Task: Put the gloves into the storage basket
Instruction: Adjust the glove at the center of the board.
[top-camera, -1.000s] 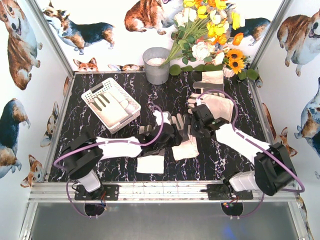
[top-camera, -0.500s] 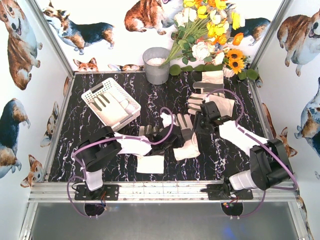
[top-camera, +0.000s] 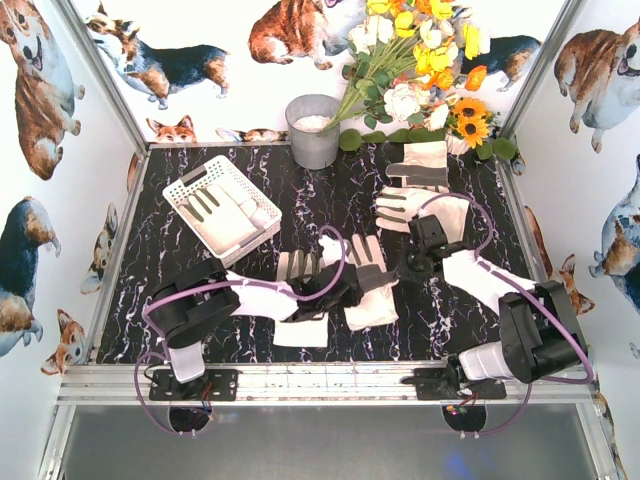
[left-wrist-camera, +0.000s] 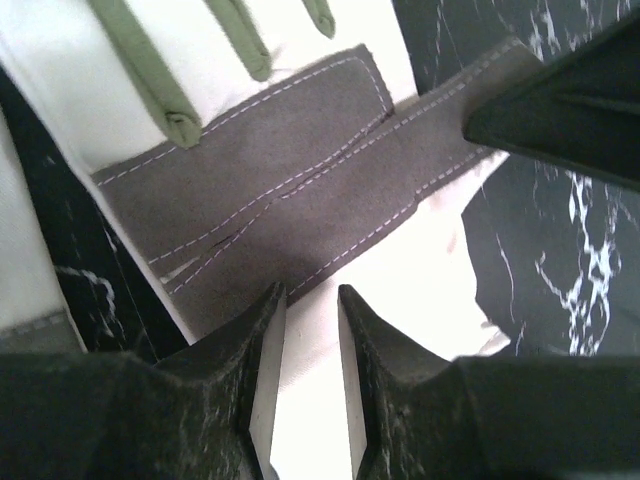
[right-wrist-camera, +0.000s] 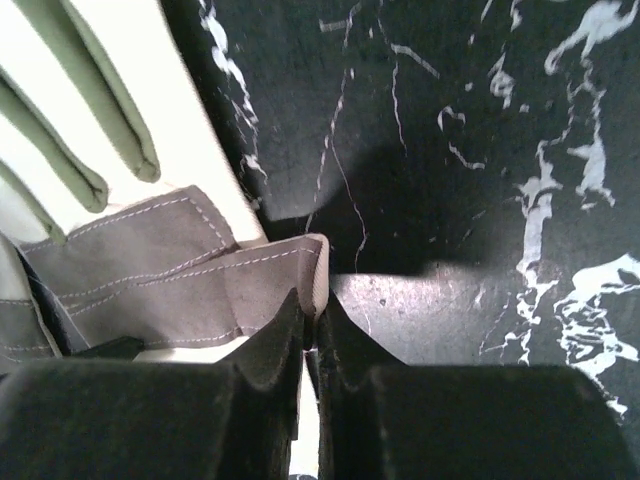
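A cream glove (top-camera: 375, 305) with grey patches lies at the table's centre. My left gripper (top-camera: 350, 290) presses down on its white cuff (left-wrist-camera: 400, 300); its jaws stand a narrow gap apart with flat cloth showing between them (left-wrist-camera: 310, 292). My right gripper (top-camera: 408, 268) is shut on the edge of that glove's grey patch (right-wrist-camera: 170, 270), pinched at the fingertips (right-wrist-camera: 312, 300). A second glove (top-camera: 300, 328) lies under the left arm. Two more gloves (top-camera: 420, 160) (top-camera: 415, 207) lie at the back right. The white storage basket (top-camera: 185, 185) at the back left holds gloves.
A grey metal bucket (top-camera: 313, 130) stands at the back centre beside a bunch of flowers (top-camera: 420, 70). Purple cables loop over both arms. Printed walls close in the left, right and far sides of the black marbled table (top-camera: 200, 330).
The right gripper went from wide open to shut on the glove's edge. The left jaws narrowed, and the left gripper came down onto the centre glove's cuff.
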